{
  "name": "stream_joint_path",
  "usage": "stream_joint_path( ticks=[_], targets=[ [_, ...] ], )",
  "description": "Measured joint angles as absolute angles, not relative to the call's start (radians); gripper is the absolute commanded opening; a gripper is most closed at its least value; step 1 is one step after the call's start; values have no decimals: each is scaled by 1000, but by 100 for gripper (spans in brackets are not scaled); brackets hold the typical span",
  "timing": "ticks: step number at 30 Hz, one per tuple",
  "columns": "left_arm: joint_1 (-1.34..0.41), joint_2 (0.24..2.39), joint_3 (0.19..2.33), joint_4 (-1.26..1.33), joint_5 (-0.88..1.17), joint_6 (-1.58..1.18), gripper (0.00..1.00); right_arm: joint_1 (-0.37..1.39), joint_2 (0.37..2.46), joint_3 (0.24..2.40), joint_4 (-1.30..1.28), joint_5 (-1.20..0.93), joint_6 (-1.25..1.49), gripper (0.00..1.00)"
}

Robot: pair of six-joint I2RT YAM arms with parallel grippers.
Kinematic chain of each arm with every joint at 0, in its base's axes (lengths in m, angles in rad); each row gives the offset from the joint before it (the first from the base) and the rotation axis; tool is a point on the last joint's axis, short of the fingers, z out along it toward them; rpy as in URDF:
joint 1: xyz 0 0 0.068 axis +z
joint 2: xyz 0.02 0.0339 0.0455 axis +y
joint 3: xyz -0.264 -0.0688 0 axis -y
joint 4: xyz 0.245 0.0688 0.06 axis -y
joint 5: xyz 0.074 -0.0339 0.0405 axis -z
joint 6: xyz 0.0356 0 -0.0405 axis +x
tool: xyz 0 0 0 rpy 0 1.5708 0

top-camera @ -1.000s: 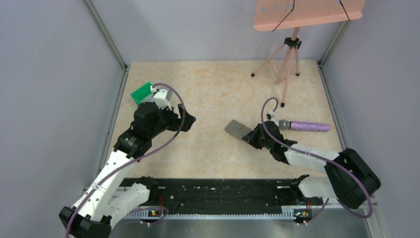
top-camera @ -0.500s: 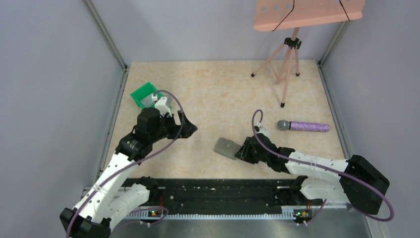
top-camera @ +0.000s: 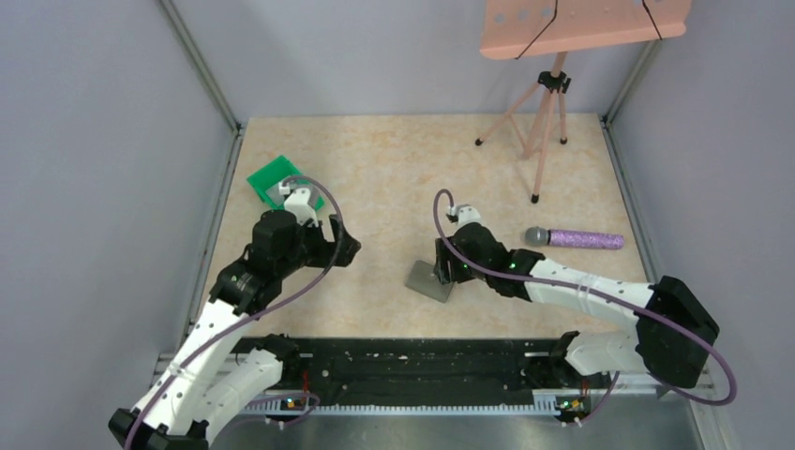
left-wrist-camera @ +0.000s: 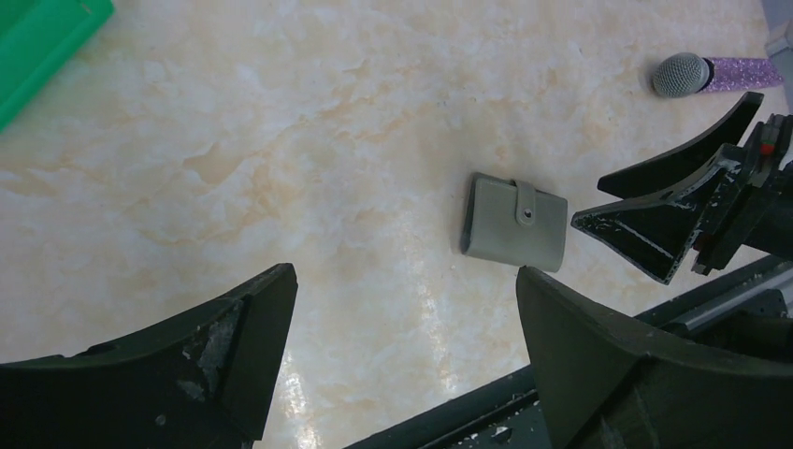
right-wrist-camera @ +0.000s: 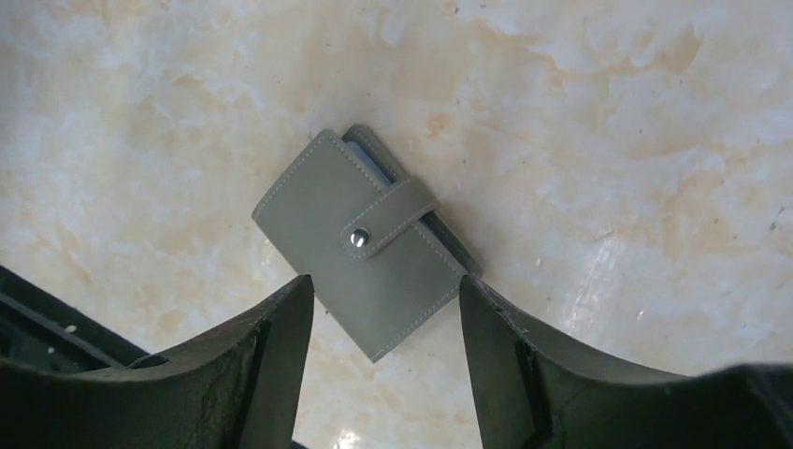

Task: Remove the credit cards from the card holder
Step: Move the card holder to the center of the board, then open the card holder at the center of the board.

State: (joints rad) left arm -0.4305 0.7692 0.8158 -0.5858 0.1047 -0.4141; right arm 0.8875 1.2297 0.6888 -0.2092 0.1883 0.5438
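The card holder (right-wrist-camera: 360,243) is a small grey wallet, folded and held closed by a snap strap. It lies flat on the marble tabletop (top-camera: 429,279), about midway across and near the front. No credit cards show; only a thin bluish edge peeks from its far side. My right gripper (right-wrist-camera: 383,292) hovers right over the holder's near corner (top-camera: 443,271), open, with neither finger touching the holder. Open and empty, my left gripper (left-wrist-camera: 404,309) is to the holder's left (top-camera: 343,246); the holder (left-wrist-camera: 516,223) lies ahead of its fingers.
A green bin (top-camera: 275,180) sits at the back left, behind my left arm. A purple glitter microphone (top-camera: 577,238) lies to the right. A pink tripod (top-camera: 544,112) stands at the back right. A black rail (top-camera: 412,361) runs along the near edge.
My right gripper brought the card holder leftward and toward the front, then opened and let it go on the table. My left arm drew back from the green bin.
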Motion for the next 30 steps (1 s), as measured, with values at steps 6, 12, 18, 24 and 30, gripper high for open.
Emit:
stream_joint_path(
  ticks=[6, 12, 18, 24, 30],
  targets=[
    [-430, 659, 802, -589, 7, -387, 93, 888, 1316, 727, -183, 157, 354, 59],
    [-430, 562, 785, -583, -88, -375, 93, 891, 1359, 728, -132, 126, 208, 57],
    [-430, 535, 775, -583, -142, -364, 93, 916, 1440, 728, -79, 107, 121, 56],
    [-430, 546, 774, -585, -160, -364, 94, 980, 1491, 730, -44, 139, 70, 51],
    [-430, 548, 774, -585, -174, -363, 94, 1012, 1536, 755, -23, 235, 46, 36]
  ],
)
